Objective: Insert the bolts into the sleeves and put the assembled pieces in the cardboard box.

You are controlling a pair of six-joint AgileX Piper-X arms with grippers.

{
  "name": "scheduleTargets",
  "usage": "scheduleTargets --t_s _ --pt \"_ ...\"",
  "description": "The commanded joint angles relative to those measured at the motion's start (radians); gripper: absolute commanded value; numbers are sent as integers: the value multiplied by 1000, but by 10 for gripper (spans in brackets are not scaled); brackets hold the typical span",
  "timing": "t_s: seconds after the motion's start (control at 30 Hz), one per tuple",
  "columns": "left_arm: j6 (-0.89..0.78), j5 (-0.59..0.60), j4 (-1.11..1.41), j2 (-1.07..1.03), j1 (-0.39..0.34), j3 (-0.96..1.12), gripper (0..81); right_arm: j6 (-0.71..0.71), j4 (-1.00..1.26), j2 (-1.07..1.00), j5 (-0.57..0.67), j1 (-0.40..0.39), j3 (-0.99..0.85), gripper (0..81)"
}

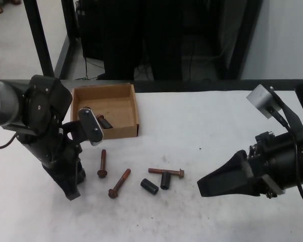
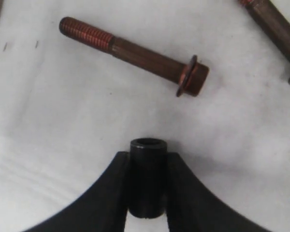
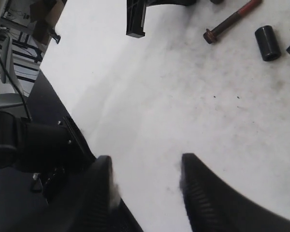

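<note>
White covering spreads over the bench [image 1: 202,126], with a dark frame [image 1: 38,35] standing behind its far edge. Low over that surface on the left side, the left claw [image 2: 148,157] is clamped on a black gripped sleeve [image 2: 148,183], 1 finger pressed against each side, and the sleeve's open end pokes out just past the fingertips. Just beyond that open end, apart from it, the near bolt [image 2: 135,55] lies flat on the bench, copper-coloured, with a flanged head at 1 end and thread at the other. Past it, the second bolt [image 2: 275,31] lies at a slant, near the first but not touching it. Farther toward the middle of the bench rest the first loose sleeve [image 1: 149,186] and the second loose sleeve [image 1: 165,180], close together. The third bolt [image 1: 166,172] lies just behind them, and whether it touches the second one cannot be told. Behind the left arm, at the far side of the bench, sits the cardboard box [image 1: 116,132]. A dark piece with a reddish end [image 1: 104,121] lies in it, partly hidden by the arm's wrist camera. On the right side, well apart from the parts, the right claw [image 3: 146,162] hangs over bare bench with its fingers spread apart and nothing between them.
</note>
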State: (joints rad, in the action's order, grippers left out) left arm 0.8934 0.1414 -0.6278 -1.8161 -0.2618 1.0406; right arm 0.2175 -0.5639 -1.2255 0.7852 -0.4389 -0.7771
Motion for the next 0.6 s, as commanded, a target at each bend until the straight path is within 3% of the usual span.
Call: scheduleTargets --t_s 0.0,0.1,0.3,0.47,0.57 --pt "-58 -13 5 -30 -7 -2 4 28 27 14 14 2 1 427" --pt "-108 -7 -15 -25 -7 -2 8 46 39 11 -1 2 1 425" --pt "-237 153 -43 17 -7 -2 8 34 92 1 -77 2 1 371" --pt "-324 212 -43 98 -7 -9 8 51 98 -57 -86 0 -21 365" --pt "-349 243 -43 168 -4 -43 8 -47 98 -95 -66 -10 -41 365"
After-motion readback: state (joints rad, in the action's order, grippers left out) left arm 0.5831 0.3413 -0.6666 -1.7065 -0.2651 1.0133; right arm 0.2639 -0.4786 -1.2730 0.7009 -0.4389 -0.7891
